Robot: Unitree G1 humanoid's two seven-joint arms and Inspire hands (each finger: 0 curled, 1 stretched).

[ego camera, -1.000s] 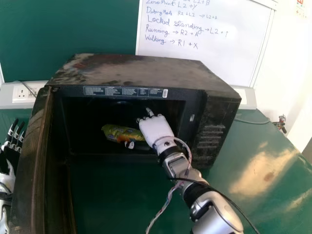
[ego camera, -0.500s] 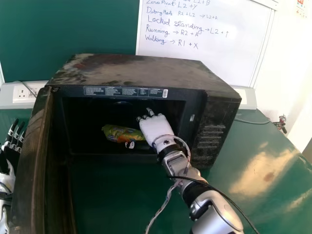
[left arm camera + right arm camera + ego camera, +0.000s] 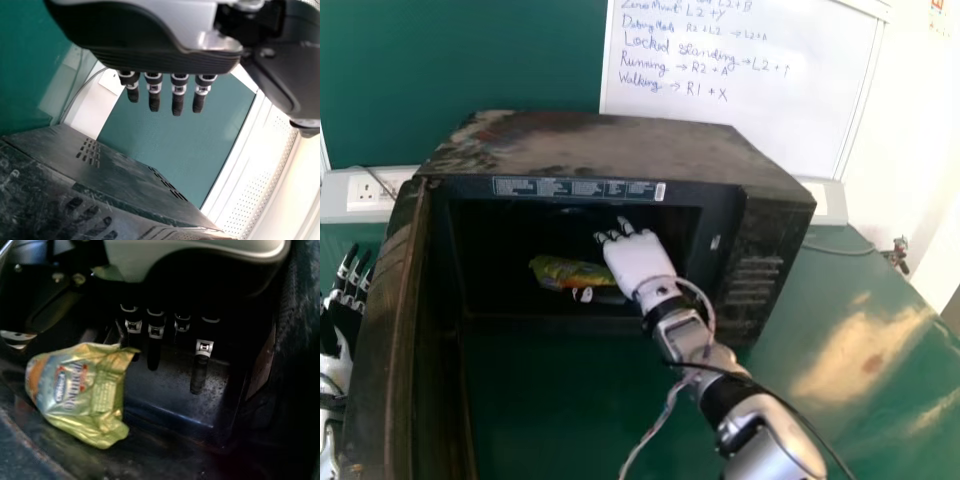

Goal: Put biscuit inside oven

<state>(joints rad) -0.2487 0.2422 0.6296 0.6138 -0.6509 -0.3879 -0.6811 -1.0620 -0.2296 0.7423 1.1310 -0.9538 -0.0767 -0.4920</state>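
Right hand (image 3: 640, 262) is inside the microwave oven (image 3: 590, 145), reaching in through the open front, back of hand up. Fingers extended, not wrapped round anything; hand reads as released. Biscuit packet (image 3: 555, 272), green-yellow wrapper, is in the oven cavity too, just left of the right hand in head view, thumb near its front side. Can't tell if thumb touches it. Right wrist view: packet close to the fingers, blue print patch, crumpled end toward them, dark cavity around. Oven door (image 3: 388, 350) swung open on the left side. Left hand (image 3: 342, 345) outside the oven, beyond the door, at head view's left edge, fingers straight. Oven sits on green table (image 3: 850, 330). Behind: whiteboard (image 3: 750, 100) with handwriting, green board (image 3: 450, 80), wall socket (image 3: 365, 192) at left.
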